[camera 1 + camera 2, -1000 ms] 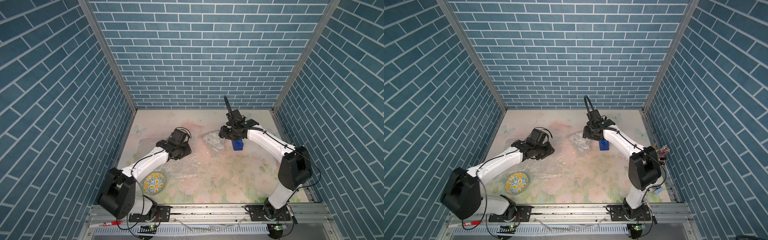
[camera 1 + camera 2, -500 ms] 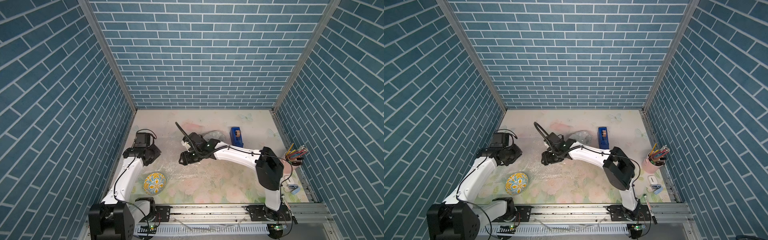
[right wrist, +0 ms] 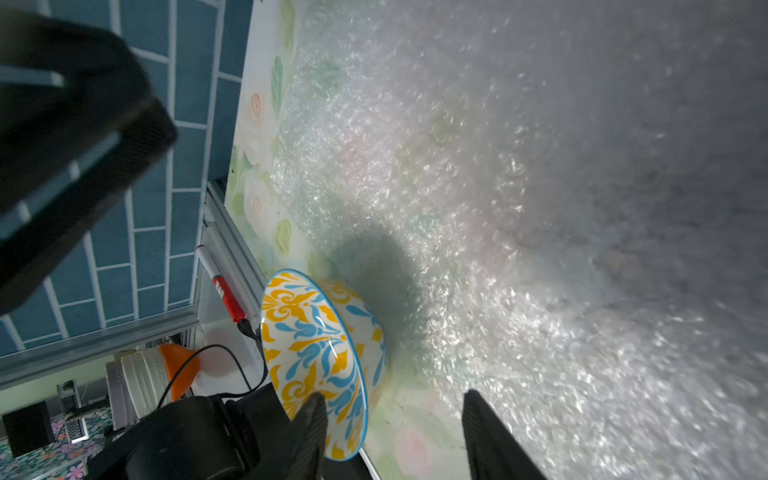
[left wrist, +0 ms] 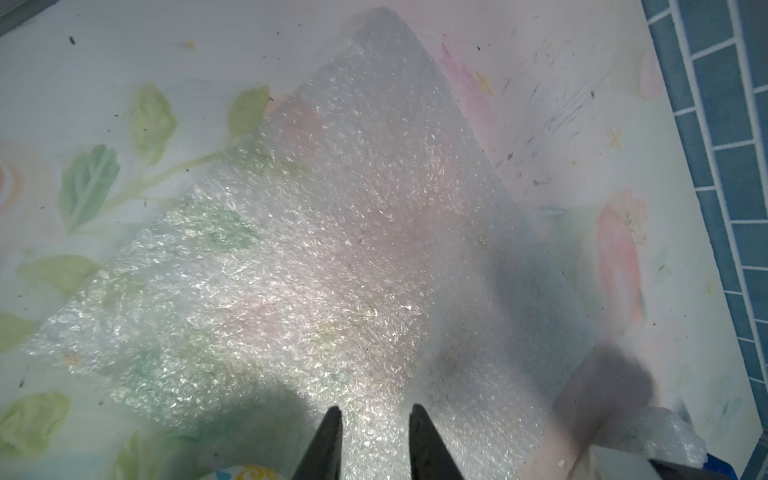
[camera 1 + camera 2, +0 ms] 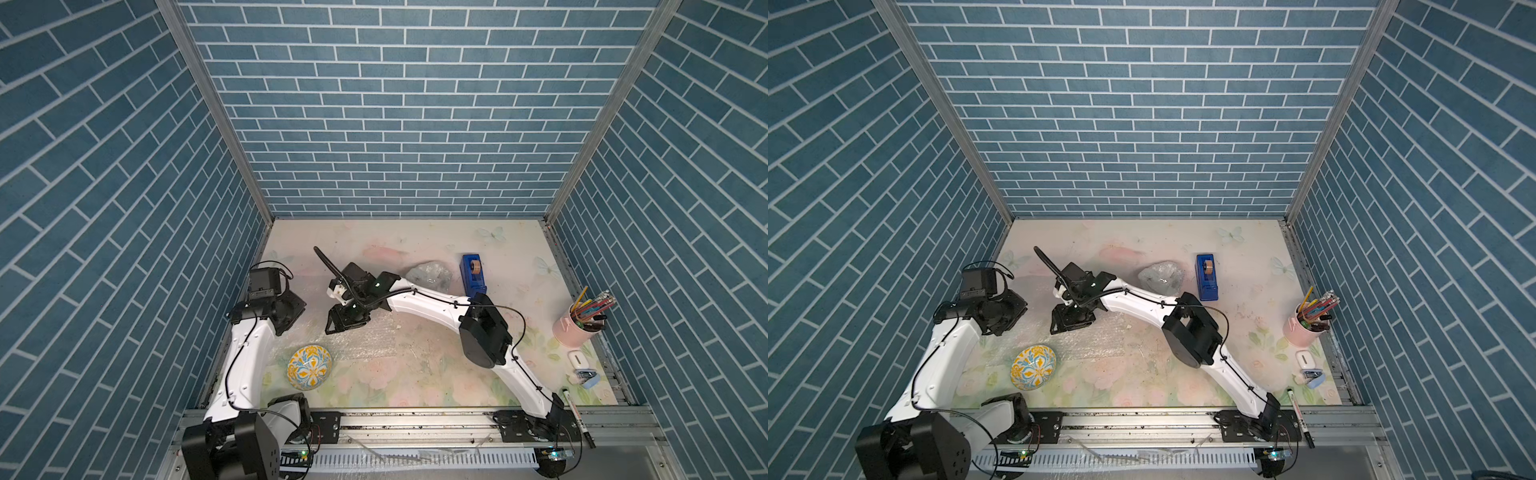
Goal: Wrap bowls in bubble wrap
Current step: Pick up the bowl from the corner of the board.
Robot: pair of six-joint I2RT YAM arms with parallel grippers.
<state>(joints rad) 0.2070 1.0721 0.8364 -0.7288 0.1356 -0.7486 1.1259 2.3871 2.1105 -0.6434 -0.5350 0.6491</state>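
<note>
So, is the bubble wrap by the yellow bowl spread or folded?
Spread: the sheet lies flat on the table, whose print shows through it.

Blue brick-patterned walls (image 5: 399, 124) around a pale floral surface (image 5: 415, 241).
Three walls with white joints close the back and both sides; a metal rail (image 5: 415, 424) runs along the surface's front edge, under even light.

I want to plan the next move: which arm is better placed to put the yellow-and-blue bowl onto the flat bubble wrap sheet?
Probably the right. The right gripper is open and faces the bowl in its wrist view. The left gripper points across the sheet, showing only the bowl's rim.
</note>
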